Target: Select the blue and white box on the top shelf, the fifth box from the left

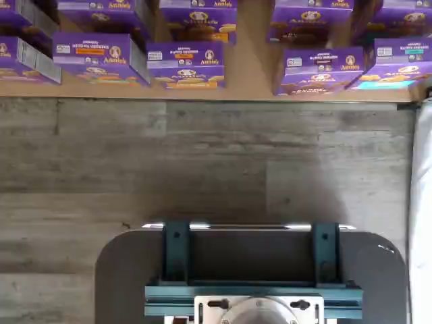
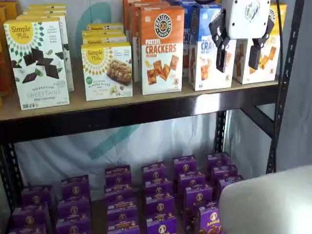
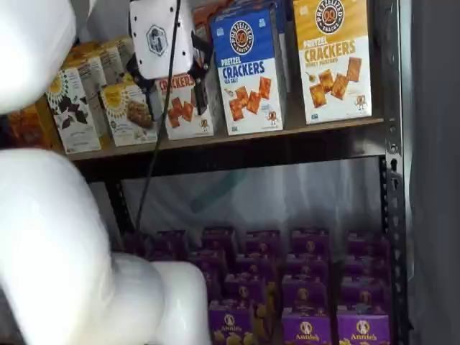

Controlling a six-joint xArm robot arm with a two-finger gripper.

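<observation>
Gripper [image 2: 239,57] hangs in front of the top shelf [image 2: 136,108], fingers spread with a clear gap, holding nothing. In a shelf view its white body covers mostly the upper part of the yellow box; the left finger [image 2: 221,58] sits over the blue box's front face, the right finger over the yellow box [image 2: 261,58] next door. Depth between fingers and box face is hard to judge, probably not touching. In a shelf view the blue box [image 3: 250,72] shows fully, upright at the shelf's front edge, between the orange box [image 3: 183,106] on its left and the yellow box on its right, with the gripper [image 3: 172,93] left of it over the orange box. Purple boxes [image 1: 185,65] fill the low shelf; wrist view shows them plus grey floor [image 1: 202,162].
</observation>
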